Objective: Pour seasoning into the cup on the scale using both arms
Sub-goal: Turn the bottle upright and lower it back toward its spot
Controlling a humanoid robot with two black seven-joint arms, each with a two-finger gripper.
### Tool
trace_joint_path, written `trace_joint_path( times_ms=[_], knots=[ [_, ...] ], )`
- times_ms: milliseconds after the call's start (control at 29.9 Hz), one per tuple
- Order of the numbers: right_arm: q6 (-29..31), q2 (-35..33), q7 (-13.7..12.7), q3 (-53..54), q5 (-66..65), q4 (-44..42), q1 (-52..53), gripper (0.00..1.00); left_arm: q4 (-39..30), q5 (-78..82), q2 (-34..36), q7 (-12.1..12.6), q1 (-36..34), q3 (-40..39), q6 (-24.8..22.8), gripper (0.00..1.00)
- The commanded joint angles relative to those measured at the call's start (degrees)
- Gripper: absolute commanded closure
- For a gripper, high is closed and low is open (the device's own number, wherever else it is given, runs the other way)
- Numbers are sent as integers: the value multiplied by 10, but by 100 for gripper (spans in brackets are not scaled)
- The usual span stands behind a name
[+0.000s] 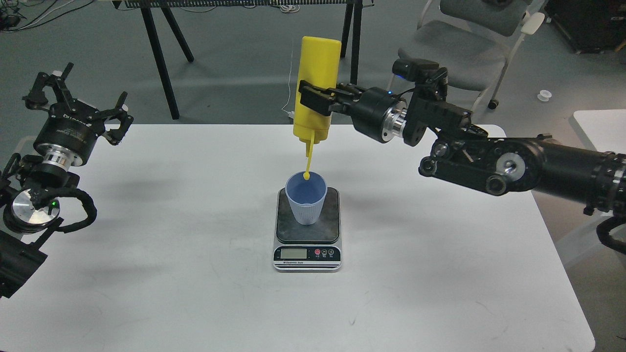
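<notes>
The yellow seasoning bottle (317, 78) hangs upside down above the table, tilted slightly, its tethered cap (306, 176) dangling on its strap at the far rim of the cup. My right gripper (317, 100) is shut on the bottle's lower body. The light blue ribbed cup (305, 198) stands upright on the dark plate of the scale (307, 230) at the table's middle. My left gripper (78, 105) is open and empty, raised over the table's far left edge, well away from the cup.
The white table (195, 274) carries only the scale and cup. Black stand legs (161, 58) and a grey chair (455, 49) are on the floor behind it. A second white surface (599, 124) shows at the right.
</notes>
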Motion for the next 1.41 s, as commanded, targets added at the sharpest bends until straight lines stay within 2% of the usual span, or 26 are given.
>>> trace_joint_path(
  times_ms=[0,167,402,569,670,737,837,1072,1239,1373],
  knots=[
    [63,-95,-2,61,89,49,-13,55,0,0,1,3,-2,0,0,0],
    [146,-183,-4,162,239,79,-74,55,0,0,0,2,-3,-1,0,0],
    [204,-230,-4,270,461,81,-201,55,-2,-1,-10,1,-1,0,0,0],
    [329,-233,-8,304,678,43,-297,55,-4,0,-16,0,-2,4,0,0],
    [395,-226,0,311,719,14,-345,55,-4,1,-14,0,-1,7,0,0],
    [395,-215,5,327,732,6,-384,55,-4,1,-13,1,-1,7,0,0],
    [395,-189,-3,351,740,-1,-439,55,-4,2,-13,1,-1,7,0,0],
    [395,-154,-10,354,808,-14,-502,55,-5,3,-12,1,3,8,0,0],
    [395,-96,-10,357,819,-69,-514,55,-5,3,-12,1,8,10,0,0],
    [395,-80,-11,352,816,-76,-522,55,-6,3,-15,1,7,13,0,0]
  ],
)
